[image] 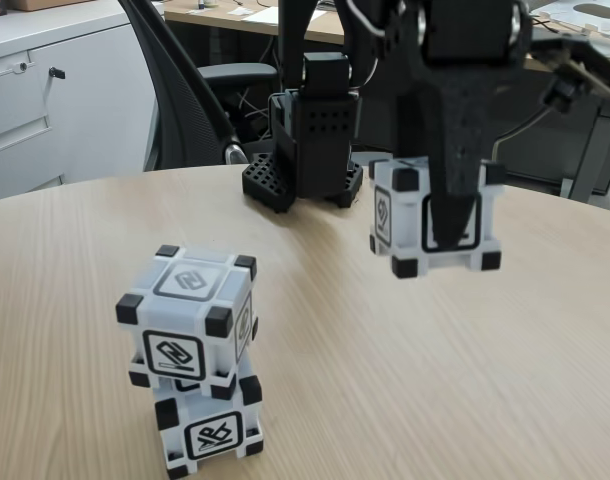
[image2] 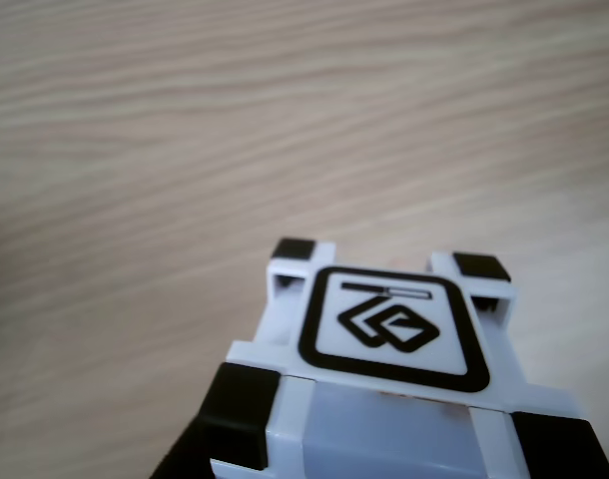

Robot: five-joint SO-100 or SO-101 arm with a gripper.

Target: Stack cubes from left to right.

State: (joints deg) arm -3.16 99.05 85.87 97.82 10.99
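Pincer (image: 453, 215) clamps the third cube (image: 410, 218) aloft above the desk (image: 385, 380), a two-cube stack (image: 193, 365) waiting down to its left in the fixed view.
Your stack's top cube (image: 188, 315) sits skewed on the bottom cube (image: 207, 430); land off-centre and the tower may topple.

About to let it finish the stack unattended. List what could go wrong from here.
1. The top cube already sits twisted and slightly off-centre on the bottom cube; a third cube may land unevenly and topple the pile.
2. The held cube hangs above the table in the gripper, gripped by narrow fingers; it could slip or rotate during the carry.
3. Lowering too hard might knock the stack over.
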